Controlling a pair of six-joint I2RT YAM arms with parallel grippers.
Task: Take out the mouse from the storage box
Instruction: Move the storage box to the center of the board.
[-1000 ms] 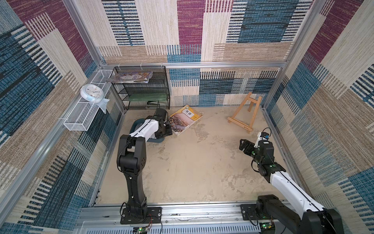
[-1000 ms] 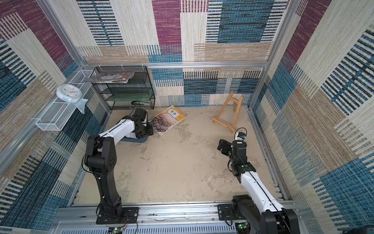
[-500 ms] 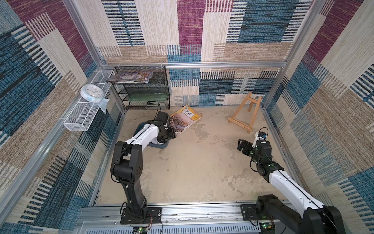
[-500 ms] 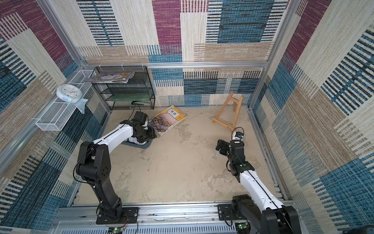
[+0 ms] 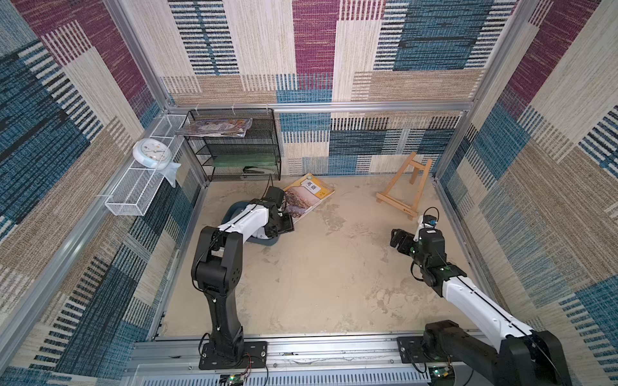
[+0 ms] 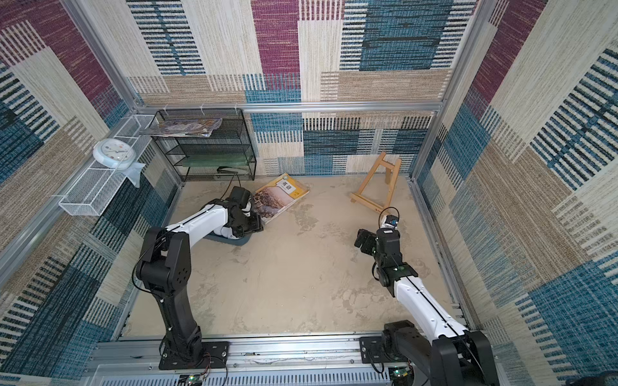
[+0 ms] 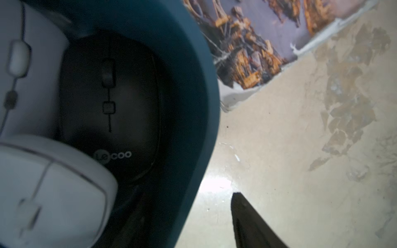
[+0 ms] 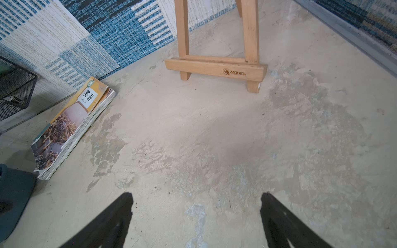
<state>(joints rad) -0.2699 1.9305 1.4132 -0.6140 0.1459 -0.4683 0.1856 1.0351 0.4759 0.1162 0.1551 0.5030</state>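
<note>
Three mice lie in the storage box [image 7: 193, 107]: a black Lecoo mouse [image 7: 111, 103] against the teal wall, a white mouse [image 7: 25, 75] beside it, and a second white mouse [image 7: 53, 193] nearest the left wrist camera, overlapping the black one's tail end. The task does not say which of them is meant. The box sits on the sandy tabletop [image 5: 317, 284] toward the far left corner, just beside an English textbook [image 5: 307, 195], and in both top views the left gripper [image 5: 282, 225] is down over its rim. Only one finger [image 7: 247, 219] shows clearly in the left wrist view, standing outside the box wall over bare table. The other is lost in the dark inside, but the jaws are still part open and not closed on anything, and the near white mouse is not lifted but merely resting on its neighbours. By my reading the work is at the reaching or grasping step: no mouse is out, and the lift clear of the rim and the set-down on the table remain. The right gripper [image 8: 196, 195] hovers well apart, jaws wide and empty, facing the wooden easel [image 8: 214, 66].
</note>
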